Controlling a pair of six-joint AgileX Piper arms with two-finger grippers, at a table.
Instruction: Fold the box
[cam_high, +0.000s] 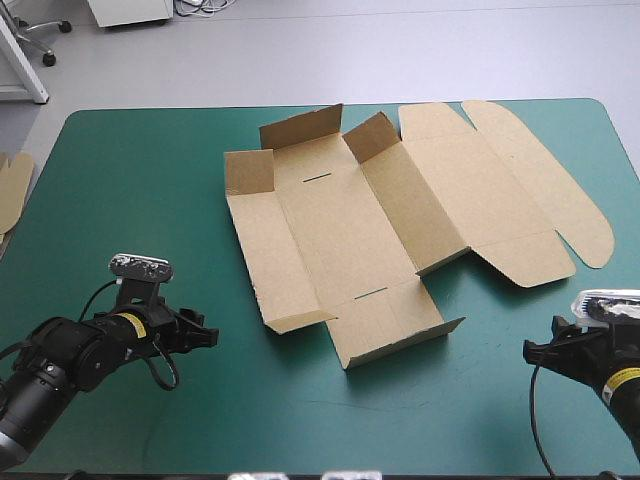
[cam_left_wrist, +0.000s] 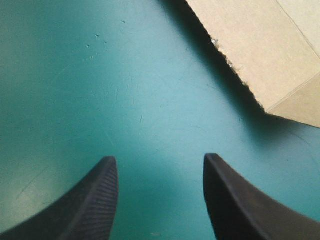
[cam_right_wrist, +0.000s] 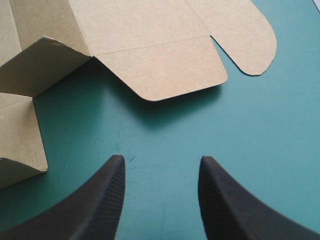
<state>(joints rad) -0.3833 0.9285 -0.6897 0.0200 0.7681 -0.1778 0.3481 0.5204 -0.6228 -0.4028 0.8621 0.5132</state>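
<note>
The brown box (cam_high: 370, 220) lies as a cut sheet in the middle of the teal-green table, mostly flat, with a few flaps at its far and left sides bent upward and its rounded lid flaps spread to the right. My left gripper (cam_high: 205, 338) sits low near the front left, open, pointing toward the box's near left corner (cam_left_wrist: 270, 60), which lies ahead of it and apart. My right gripper (cam_high: 532, 350) is at the front right, open over bare cover, with a rounded flap (cam_right_wrist: 170, 70) ahead of its fingers.
An edge of more brown board (cam_high: 12, 190) shows at the table's left edge. Bare teal-green cover (cam_high: 300, 420) stretches along the front between the two grippers.
</note>
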